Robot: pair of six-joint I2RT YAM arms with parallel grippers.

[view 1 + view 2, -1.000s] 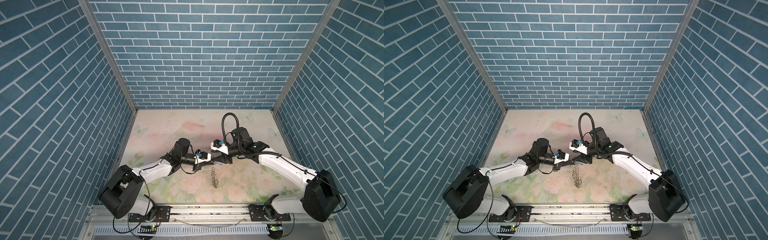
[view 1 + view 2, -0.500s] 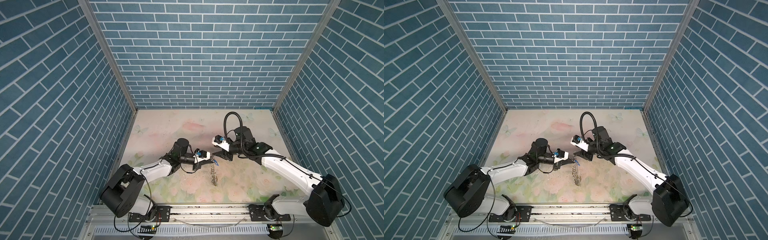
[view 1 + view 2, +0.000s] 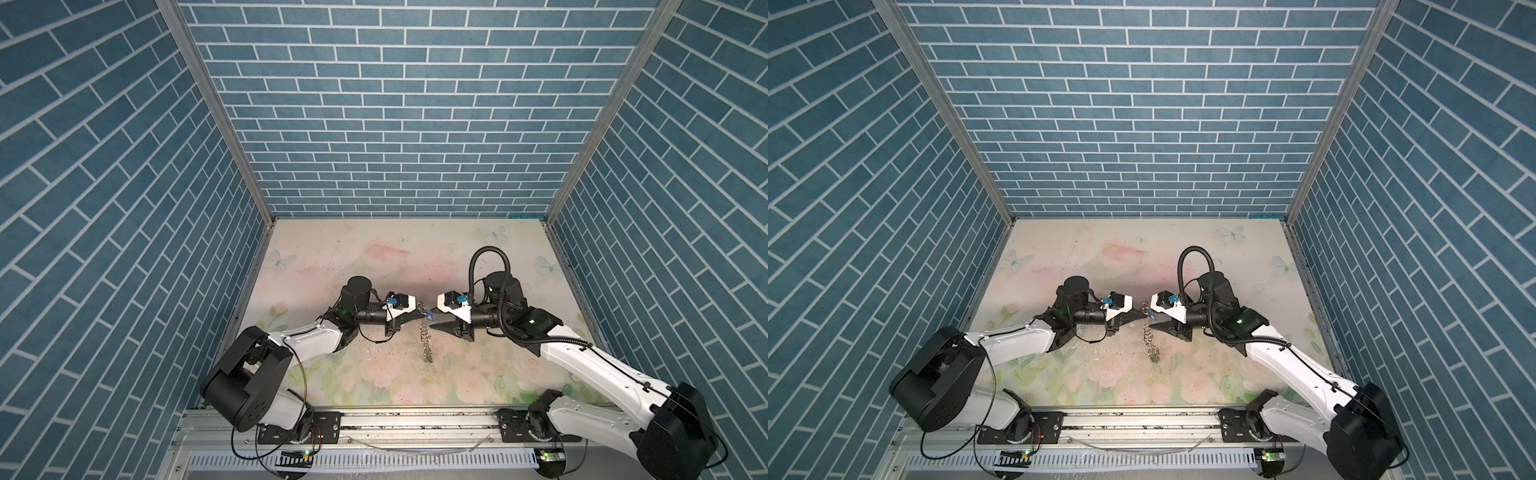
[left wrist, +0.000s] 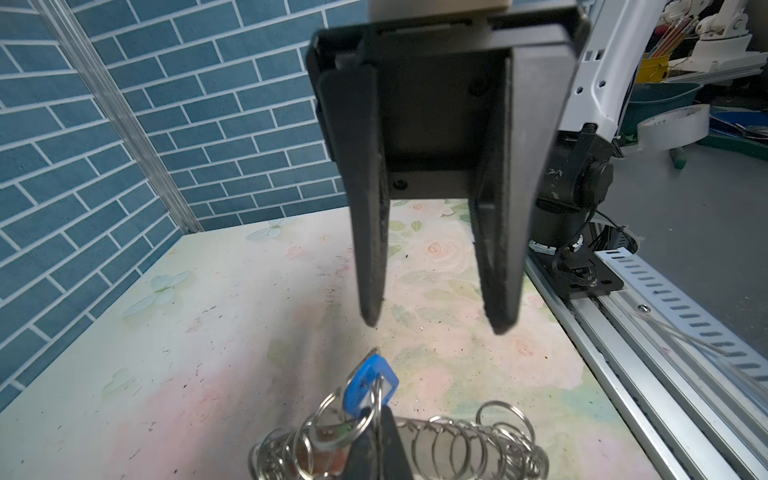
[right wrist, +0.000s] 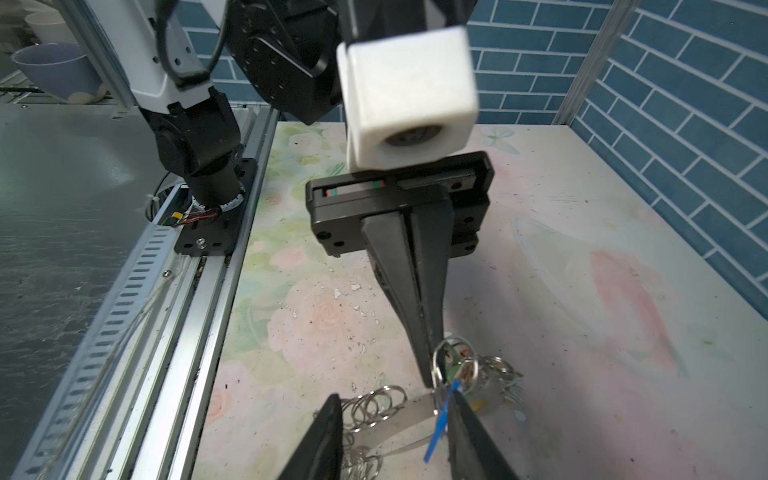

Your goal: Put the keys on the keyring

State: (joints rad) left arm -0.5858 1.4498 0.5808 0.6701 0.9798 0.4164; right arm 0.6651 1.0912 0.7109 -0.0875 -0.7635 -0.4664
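Keyring held mid-table, tools facing tip to tip.
Left tool (image 3: 420, 316) is pinched tight on the keyring (image 3: 426, 345), which trails toward 6 o'clock onto the table (image 3: 374, 257). Right tool (image 3: 432, 319), at its 3 o'clock, stands jaws apart, empty. A blue-tagged key (image 4: 370, 386) sits among the rings.
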